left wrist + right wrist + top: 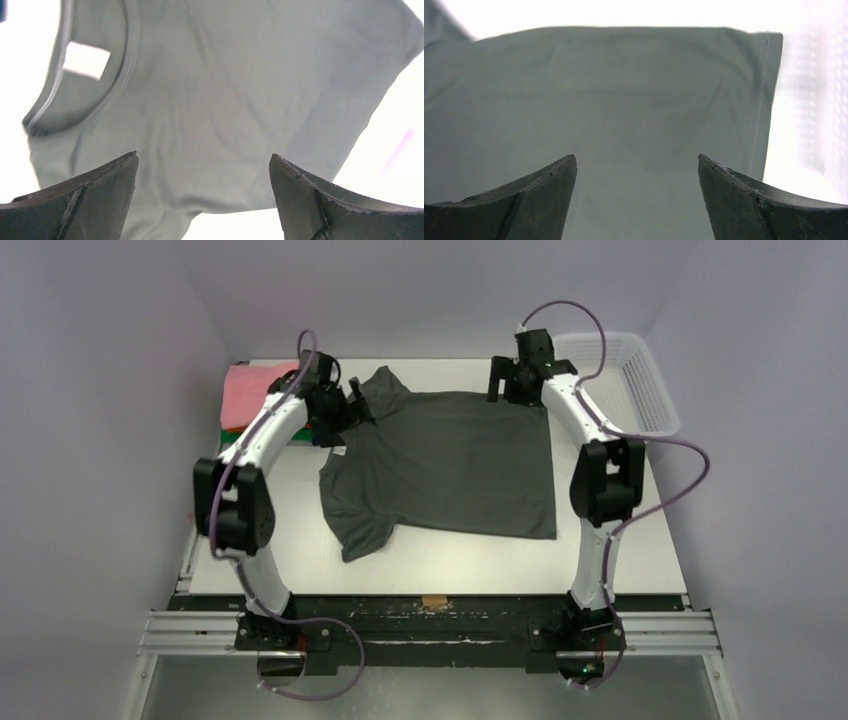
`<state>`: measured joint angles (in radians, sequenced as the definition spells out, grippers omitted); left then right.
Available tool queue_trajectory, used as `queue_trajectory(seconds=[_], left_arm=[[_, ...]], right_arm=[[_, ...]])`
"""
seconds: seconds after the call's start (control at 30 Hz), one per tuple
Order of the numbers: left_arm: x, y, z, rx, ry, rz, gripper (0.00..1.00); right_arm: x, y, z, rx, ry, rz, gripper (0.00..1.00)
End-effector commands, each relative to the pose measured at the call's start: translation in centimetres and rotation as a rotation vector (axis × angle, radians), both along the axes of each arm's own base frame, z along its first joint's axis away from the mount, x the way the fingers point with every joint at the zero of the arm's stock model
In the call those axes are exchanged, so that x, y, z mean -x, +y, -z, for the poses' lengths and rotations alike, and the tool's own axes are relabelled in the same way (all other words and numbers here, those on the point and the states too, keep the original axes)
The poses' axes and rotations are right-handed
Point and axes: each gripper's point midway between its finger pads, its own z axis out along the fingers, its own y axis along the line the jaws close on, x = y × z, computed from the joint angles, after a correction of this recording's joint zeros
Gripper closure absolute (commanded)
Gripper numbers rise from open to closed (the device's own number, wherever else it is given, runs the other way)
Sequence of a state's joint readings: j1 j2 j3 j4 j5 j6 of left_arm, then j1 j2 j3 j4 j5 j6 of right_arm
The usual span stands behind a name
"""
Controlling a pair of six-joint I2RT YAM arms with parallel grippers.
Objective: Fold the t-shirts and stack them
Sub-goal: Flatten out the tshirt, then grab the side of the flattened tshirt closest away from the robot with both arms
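Both jaws spread, left arm (268, 435) reaches over the charcoal t-shirt (450, 465) near its collar, right arm (578, 415) near its hem.

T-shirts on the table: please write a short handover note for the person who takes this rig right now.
The left hand is open and empty, above the dark grey t-shirt near its collar.
The right hand is open and empty, above the same shirt's far hem corner.
The grey shirt lies spread flat on the table, not yet folded. A folded pink t-shirt tops the stack at the far left; the left arm mostly hides the layers beneath. The white mesh basket stands far right.
Done: the stack's shirts are folded.
Left: fold the grey one and put it on the stack.
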<state>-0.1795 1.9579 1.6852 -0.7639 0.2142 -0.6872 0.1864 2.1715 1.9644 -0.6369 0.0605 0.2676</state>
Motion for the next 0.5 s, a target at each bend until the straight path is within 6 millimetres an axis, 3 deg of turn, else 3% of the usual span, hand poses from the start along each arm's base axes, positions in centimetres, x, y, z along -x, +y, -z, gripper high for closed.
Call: queue_trajectory(seconds=[0.0, 0.13, 0.27, 0.37, 0.47], left_arm=[[7.1, 2.6, -3.7, -0.091, -0.118, -0.043, 0.00], [15.7, 3.8, -1.5, -0.132, -0.025, -0.090, 0.03], [22.9, 3.7, 1.2, -0.129, 0.065, -0.093, 0.15], [25.9, 3.2, 3.5, -0.104, 0.097, -0.093, 0.27], [27.1, 2.4, 5.7, -0.049, 0.129, -0.090, 0.39]], right_arm=[[5.5, 0.1, -5.0, -0.047, -0.089, 0.027, 0.13], [12.0, -1.2, -3.6, -0.102, -0.052, 0.130, 0.15], [17.5, -2.7, -2.0, -0.100, -0.023, 0.178, 0.17], [20.1, -3.1, -0.3, -0.108, 0.003, 0.193, 0.17], [21.4, -2.8, 0.6, -0.130, 0.031, 0.177, 0.18]])
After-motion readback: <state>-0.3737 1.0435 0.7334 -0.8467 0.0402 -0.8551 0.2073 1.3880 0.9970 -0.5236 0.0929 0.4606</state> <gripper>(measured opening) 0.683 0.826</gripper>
